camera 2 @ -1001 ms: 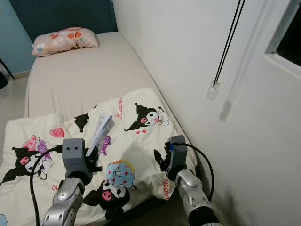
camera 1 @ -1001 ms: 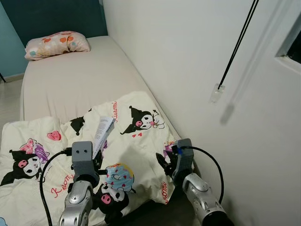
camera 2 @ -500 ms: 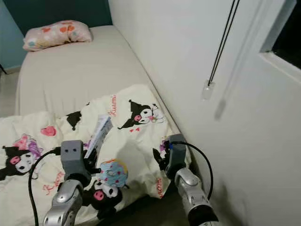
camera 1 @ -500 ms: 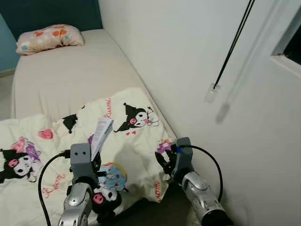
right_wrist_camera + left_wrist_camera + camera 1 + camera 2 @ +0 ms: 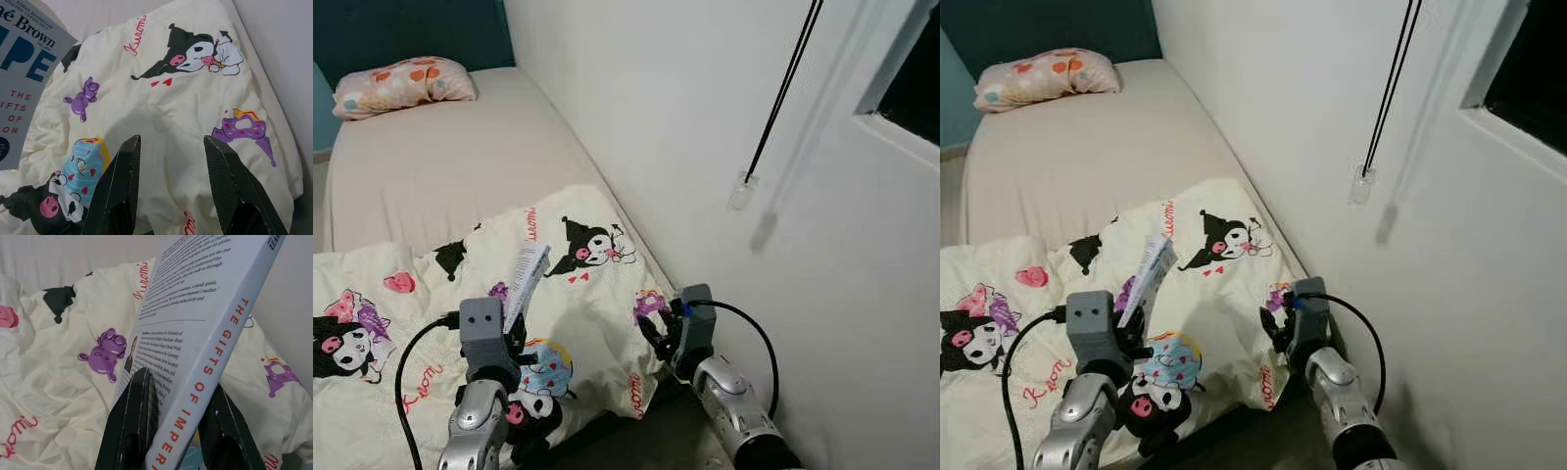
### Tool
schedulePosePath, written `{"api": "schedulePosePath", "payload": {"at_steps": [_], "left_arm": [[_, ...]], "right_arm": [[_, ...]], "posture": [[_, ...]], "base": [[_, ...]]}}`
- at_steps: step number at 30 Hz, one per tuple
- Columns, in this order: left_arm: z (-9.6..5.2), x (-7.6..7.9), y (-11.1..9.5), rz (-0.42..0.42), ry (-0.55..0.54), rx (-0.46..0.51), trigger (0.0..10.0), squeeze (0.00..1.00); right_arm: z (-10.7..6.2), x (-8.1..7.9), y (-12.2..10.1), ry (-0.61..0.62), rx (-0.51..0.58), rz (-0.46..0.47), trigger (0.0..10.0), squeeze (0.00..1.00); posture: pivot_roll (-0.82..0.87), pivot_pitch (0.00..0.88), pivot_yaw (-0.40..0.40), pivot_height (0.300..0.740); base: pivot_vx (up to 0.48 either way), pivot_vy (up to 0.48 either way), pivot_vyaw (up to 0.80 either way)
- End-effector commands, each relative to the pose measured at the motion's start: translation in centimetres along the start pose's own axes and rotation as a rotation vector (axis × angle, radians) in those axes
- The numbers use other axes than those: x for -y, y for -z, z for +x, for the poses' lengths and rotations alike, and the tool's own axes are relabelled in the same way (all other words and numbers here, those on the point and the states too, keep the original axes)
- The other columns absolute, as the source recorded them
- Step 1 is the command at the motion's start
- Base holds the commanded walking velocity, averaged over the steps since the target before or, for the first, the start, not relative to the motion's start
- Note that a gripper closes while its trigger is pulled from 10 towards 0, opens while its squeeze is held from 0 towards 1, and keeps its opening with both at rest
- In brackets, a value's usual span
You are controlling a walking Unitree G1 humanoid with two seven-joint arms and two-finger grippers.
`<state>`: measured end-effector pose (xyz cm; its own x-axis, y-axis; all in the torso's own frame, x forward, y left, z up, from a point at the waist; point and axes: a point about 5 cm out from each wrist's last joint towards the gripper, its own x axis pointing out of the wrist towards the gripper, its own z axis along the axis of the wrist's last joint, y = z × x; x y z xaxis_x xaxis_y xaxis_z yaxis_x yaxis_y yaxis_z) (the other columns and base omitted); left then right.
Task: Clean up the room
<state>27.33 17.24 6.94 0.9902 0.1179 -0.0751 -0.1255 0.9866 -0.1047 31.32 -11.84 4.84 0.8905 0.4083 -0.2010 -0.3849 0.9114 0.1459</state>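
Gripping book (image 5: 195, 333) — left gripper (image 5: 176, 431) clamped | right gripper (image 5: 171, 181) spread — over blanket (image 5: 587, 304)

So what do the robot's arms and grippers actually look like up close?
Both arms are rounded, shiny silver metal. Each ends in a boxy grey wrist block, with a black cable looping out of it. The left gripper and the right gripper each have two long, glossy black fingers. The right wrist block has a small blue mark.

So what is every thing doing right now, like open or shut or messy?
left gripper: shut on the book
book: closed, held upright above the blanket
right gripper: open, holding nothing
blanket: rumpled, covering the near end of the bed
pillow: lying at the far end
bed: mattress bare past the blanket
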Motion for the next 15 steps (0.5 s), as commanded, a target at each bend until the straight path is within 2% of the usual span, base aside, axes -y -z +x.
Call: {"api": "schedulePosePath", "payload": {"at_steps": [1, 3, 8, 11, 15], "left_arm": [[-0.16, -0.01, -0.66, 0.010, 0.001, 0.051, 10.0, 0.00], [-0.16, 0.03, -0.62, 0.017, 0.004, 0.048, 10.0, 0.00], [-0.21, 0.31, -0.57, 0.026, 0.010, 0.047, 10.0, 0.00], [-0.26, 0.16, -0.38, -0.015, -0.001, 0.040, 10.0, 0.00], [-0.34, 0.06, -0.32, -0.012, 0.000, 0.040, 10.0, 0.00]], "right_arm": [[-0.15, 0.01, 0.64, 0.002, -0.027, 0.008, 10.0, 0.00], [-0.14, 0.02, 0.65, 0.003, -0.027, 0.008, 10.0, 0.00], [-0.16, -0.05, 0.70, 0.003, -0.026, 0.009, 10.0, 0.00], [-0.14, -0.06, 0.69, 0.002, -0.027, 0.007, 10.0, 0.00], [-0.14, -0.07, 0.69, -0.001, -0.028, 0.006, 10.0, 0.00]], "posture": [[-0.01, 0.159, -0.019, 0.740], [-0.01, 0.158, -0.020, 0.740], [-0.01, 0.155, -0.018, 0.740], [-0.01, 0.150, -0.019, 0.740], [-0.01, 0.147, -0.022, 0.740]], "base": [[0.000, 0.000, 0.00], [0.000, 0.000, 0.00], [0.000, -0.480, 0.00], [0.000, 0.000, 0.00], [0.000, 0.000, 0.00]]}}
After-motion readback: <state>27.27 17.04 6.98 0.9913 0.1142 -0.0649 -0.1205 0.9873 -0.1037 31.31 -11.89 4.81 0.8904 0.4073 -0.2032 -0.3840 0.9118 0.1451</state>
